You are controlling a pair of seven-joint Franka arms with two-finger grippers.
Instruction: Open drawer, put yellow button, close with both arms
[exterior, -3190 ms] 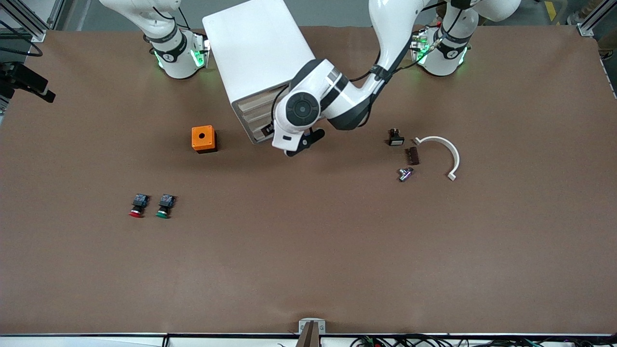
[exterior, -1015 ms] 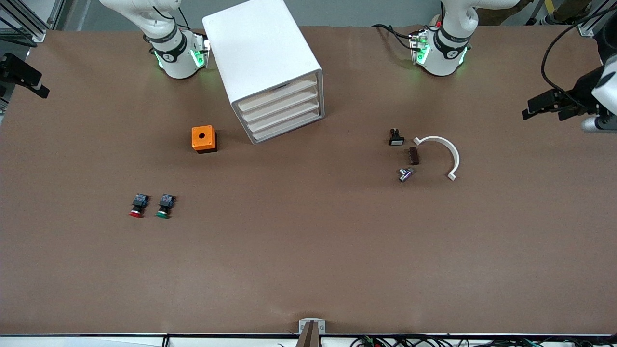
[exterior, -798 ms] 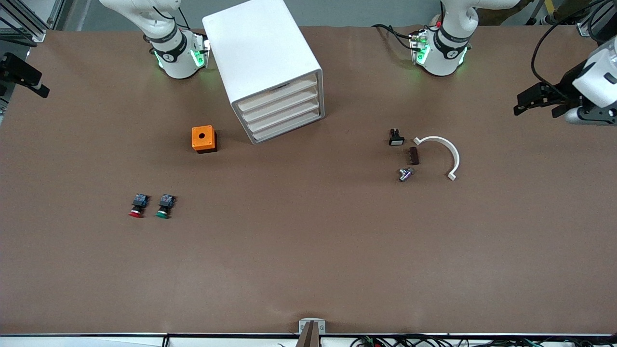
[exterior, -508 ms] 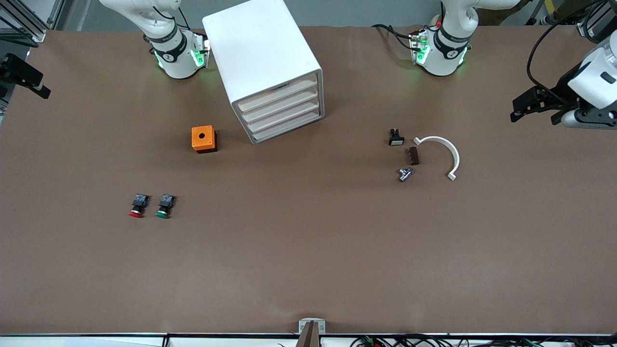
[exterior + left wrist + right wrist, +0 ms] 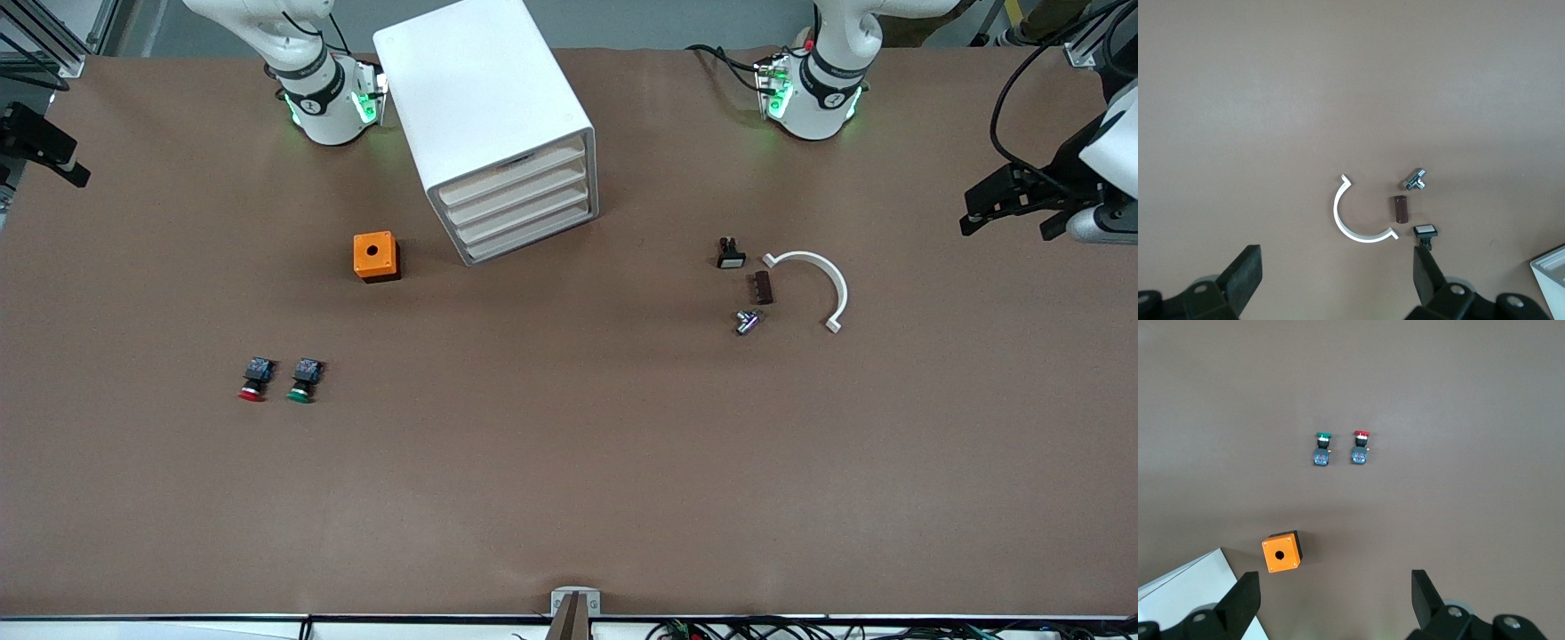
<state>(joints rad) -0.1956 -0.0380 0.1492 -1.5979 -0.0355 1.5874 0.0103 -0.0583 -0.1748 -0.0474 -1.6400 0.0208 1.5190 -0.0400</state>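
All four drawers are sitting closed in the white cabinet (image 5: 484,116), the drawer (image 5: 508,172) on top. No yellow button showing anywhere. Left gripper (image 5: 1338,280) is hanging spread wide over the left arm's end of the worktop (image 5: 569,462). Right gripper (image 5: 1331,600) is hanging released too, over the right arm's end.

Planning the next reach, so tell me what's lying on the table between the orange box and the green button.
Nothing: in the front view bare brown table separates the orange box from the green button; the right wrist view shows the same.
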